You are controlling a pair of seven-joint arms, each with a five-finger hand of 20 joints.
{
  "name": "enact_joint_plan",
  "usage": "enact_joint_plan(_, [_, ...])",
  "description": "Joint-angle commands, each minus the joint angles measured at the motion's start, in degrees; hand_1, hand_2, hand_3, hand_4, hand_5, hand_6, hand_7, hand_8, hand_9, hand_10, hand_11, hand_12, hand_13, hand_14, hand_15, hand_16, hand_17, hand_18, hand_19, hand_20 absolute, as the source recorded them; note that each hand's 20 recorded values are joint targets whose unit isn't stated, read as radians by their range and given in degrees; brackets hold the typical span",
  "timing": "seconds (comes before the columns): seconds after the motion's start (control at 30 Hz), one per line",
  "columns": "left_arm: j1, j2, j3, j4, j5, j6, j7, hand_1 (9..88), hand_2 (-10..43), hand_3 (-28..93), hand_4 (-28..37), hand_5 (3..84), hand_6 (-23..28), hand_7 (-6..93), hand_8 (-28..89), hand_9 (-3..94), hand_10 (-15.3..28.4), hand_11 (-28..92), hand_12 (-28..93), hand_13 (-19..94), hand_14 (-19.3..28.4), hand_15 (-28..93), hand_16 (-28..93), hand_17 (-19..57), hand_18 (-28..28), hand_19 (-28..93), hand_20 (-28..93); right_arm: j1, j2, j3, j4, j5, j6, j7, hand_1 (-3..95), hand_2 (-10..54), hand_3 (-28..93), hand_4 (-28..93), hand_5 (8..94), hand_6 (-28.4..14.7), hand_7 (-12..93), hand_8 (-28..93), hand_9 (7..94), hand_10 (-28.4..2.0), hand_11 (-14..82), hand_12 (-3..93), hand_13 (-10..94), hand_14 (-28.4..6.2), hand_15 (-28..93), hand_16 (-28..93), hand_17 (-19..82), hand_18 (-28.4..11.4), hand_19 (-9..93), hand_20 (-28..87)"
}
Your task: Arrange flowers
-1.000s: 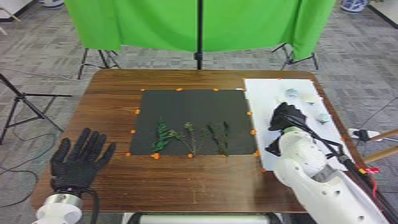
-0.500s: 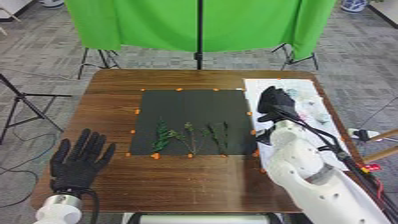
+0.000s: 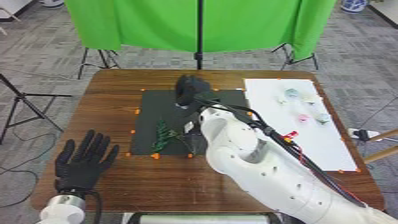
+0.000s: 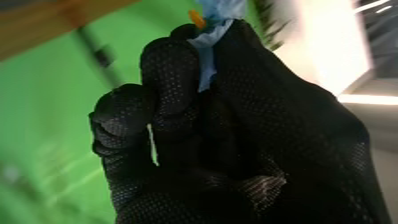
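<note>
Over the black mat's upper part, my right hand holds a blue flower; in the right wrist view the curled hand pinches this blue flower, which has an orange bit beside it. A dark green leafy sprig lies on the mat's lower left, with a thinner stem beside it, partly behind my right arm. On the white board at the right are a pale blue flower, a pink flower and other pale ones. My left hand hovers over the table's left with straight fingers.
The brown table carries orange tape marks around the mat. Beyond the far edge hang a green cloth and a black stand pole. My right arm and its cables cross the table's right half.
From over the white board, my right hand has swung left to the black mat's upper part, uncovering the flowers on the board. Its arm now covers the mat's right side. The left hand has shifted slightly.
</note>
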Motion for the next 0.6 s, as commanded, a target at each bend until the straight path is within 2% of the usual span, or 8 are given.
enact_joint_plan(0.03, [-1.31,1.78,1.03,0.64,-0.48,1.13,-0.12,29.1,13.9,73,-28.3,42.6,6.6,20.9,-12,40.0,15.1,27,12,33,15.2,43,-6,-4.8,15.2,39,19,4.21,-6.14,-8.22,-0.07,2.40,-0.13,-0.48,63.4,-9.5,72,-25,69.8,-0.4,42,15,78.2,-11.2,21.2,51.9,69,-5.9,53,49,40,-22.4,89,42])
enact_joint_plan(0.17, [-1.76,2.48,1.32,0.65,-0.56,1.59,-0.02,29.2,13.9,73,-28.3,42.6,6.6,21.0,-12,40.0,15.1,27,12,32,15.2,43,-6,-4.7,15.1,39,19,5.79,-9.36,-9.03,5.65,2.43,-0.33,-2.64,63.4,-9.5,72,-25,69.7,-0.4,43,15,78.2,-11.1,21.3,51.9,69,-5.8,53,49,40,-22.4,89,42])
enact_joint_plan(0.2, [-1.06,2.77,1.22,0.25,-0.61,1.13,0.24,29.2,13.9,73,-28.3,42.6,6.5,21.0,-12,40.0,15.1,27,12,33,15.2,43,-6,-4.7,15.1,39,19,6.46,-9.36,-10.47,5.66,2.40,0.61,-1.67,63.5,-9.5,72,-25,69.7,-0.3,43,15,78.2,-11.1,21.2,51.9,69,-5.7,53,49,40,-22.4,89,42])
enact_joint_plan(0.27, [-1.64,3.04,1.59,0.49,-0.53,1.20,0.09,29.2,13.9,73,-28.3,42.6,6.6,20.9,-12,40.0,15.1,27,12,33,15.2,43,-6,-4.7,15.1,39,19,6.98,-10.41,-11.34,7.42,1.77,1.15,-1.50,63.6,-9.5,72,-26,69.6,-0.4,43,14,78.0,-11.1,21.2,51.8,69,-5.8,54,49,40,-22.2,89,42])
enact_joint_plan(0.33, [-3.32,2.85,2.28,1.48,-0.45,1.31,-0.34,29.2,13.9,73,-28.3,42.6,6.6,20.8,-12,40.0,15.1,27,12,33,15.2,43,-6,-4.7,15.1,39,19,6.56,-12.03,-10.63,9.89,0.48,0.56,-2.68,63.7,-9.5,72,-26,69.5,-0.5,43,14,77.9,-11.1,21.2,51.6,69,-5.7,53,49,40,-22.1,89,42])
enact_joint_plan(0.43, [-4.43,2.74,2.59,2.02,-0.32,1.22,-0.78,29.2,13.9,73,-28.3,42.7,6.5,21.1,-12,40.0,15.1,27,12,32,15.2,43,-6,-4.7,15.1,39,19,5.60,-13.40,-9.70,11.41,-0.87,-1.54,-3.19,63.8,-9.5,72,-27,69.3,-0.5,43,14,77.8,-11.1,21.2,51.3,69,-5.7,53,49,40,-22.0,89,42])
enact_joint_plan(0.53, [-4.25,3.15,2.34,1.71,-0.19,0.88,-0.44,29.2,13.8,73,-28.3,42.7,6.5,21.1,-12,40.0,15.2,27,12,33,15.2,43,-6,-4.7,15.1,39,19,5.25,-14.40,-9.59,12.68,-2.55,-2.03,-3.87,64.0,-9.5,72,-27,69.0,-0.5,44,14,77.8,-11.2,20.6,50.4,69,-5.7,53,49,40,-22.0,89,41])
enact_joint_plan(0.6, [-4.12,3.14,2.18,1.57,-0.11,0.91,-0.80,29.2,13.8,73,-28.3,42.7,6.6,21.1,-12,40.0,15.2,27,12,33,15.2,43,-6,-4.7,15.1,39,19,5.08,-14.94,-9.73,13.35,-2.87,-2.21,-3.40,64.0,-9.5,72,-27,68.9,-0.6,44,14,77.7,-11.2,20.3,50.1,69,-5.8,53,49,40,-22.0,89,41])
